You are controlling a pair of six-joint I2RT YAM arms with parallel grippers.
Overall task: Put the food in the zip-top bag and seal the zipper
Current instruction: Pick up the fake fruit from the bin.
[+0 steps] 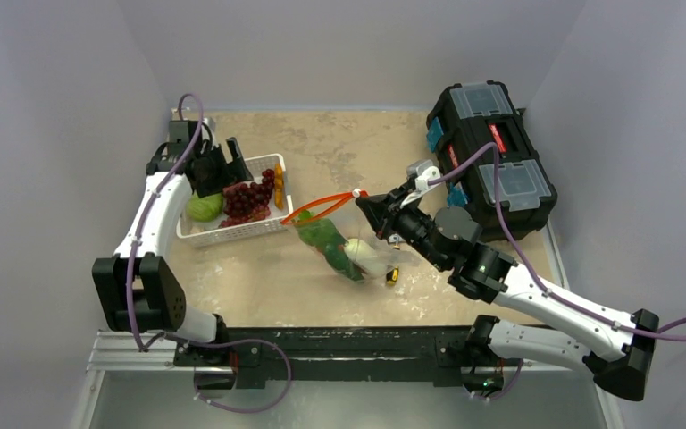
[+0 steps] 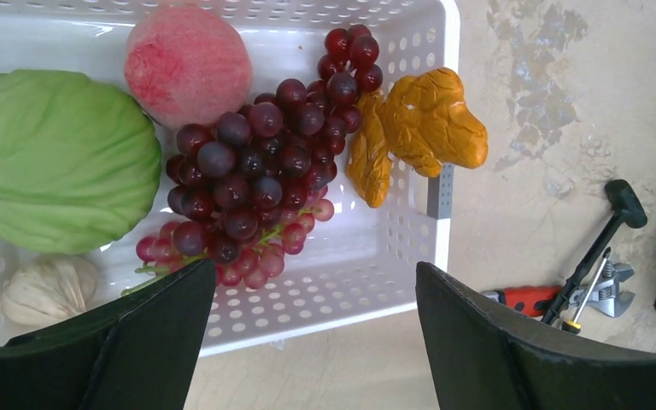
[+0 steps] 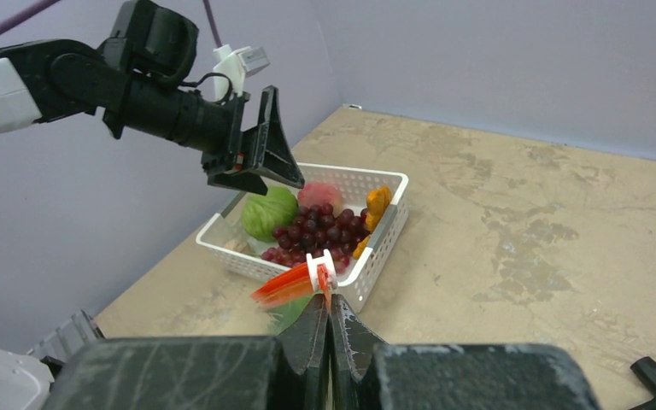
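The clear zip-top bag (image 1: 357,255) hangs from my right gripper with green food (image 1: 326,237) inside. Its red-orange zipper (image 1: 320,207) is lifted at the mouth. My right gripper (image 1: 362,204) is shut on the zipper's end, just behind the white slider (image 3: 320,272); the wrist view shows the pinch (image 3: 329,301). My left gripper (image 1: 223,168) hovers open and empty over the white basket (image 1: 232,234). The basket holds dark red grapes (image 2: 256,171), a green cabbage (image 2: 51,158), a pink peach (image 2: 188,64) and orange pieces (image 2: 431,120). The open jaws (image 2: 316,342) frame the basket's near wall.
A black toolbox (image 1: 491,161) stands at the back right. A hammer (image 2: 619,213), a wrench (image 2: 608,286) and a red-handled screwdriver (image 2: 525,299) lie on the table beside the basket. A pale nut-like piece (image 2: 47,290) sits in the basket's corner.
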